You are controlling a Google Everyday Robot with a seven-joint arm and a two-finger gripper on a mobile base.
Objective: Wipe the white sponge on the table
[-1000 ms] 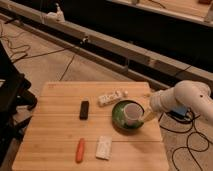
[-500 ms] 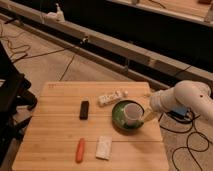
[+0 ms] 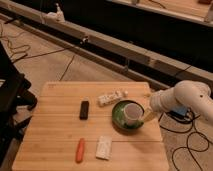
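A white cup point(image 3: 132, 114) sits in a green dish point(image 3: 116, 113), and I can't make out what, if anything, is in the cup. My gripper point(image 3: 149, 116) is at the dish's right rim, near the table's right edge, and I cannot tell if it is open or closed. The sponge point(image 3: 104, 148) lies flat near the front of the table point(image 3: 55, 125), just right of a carrot point(image 3: 80, 150) and well apart from my gripper, and cables point(image 3: 30, 52) run over the floor behind.
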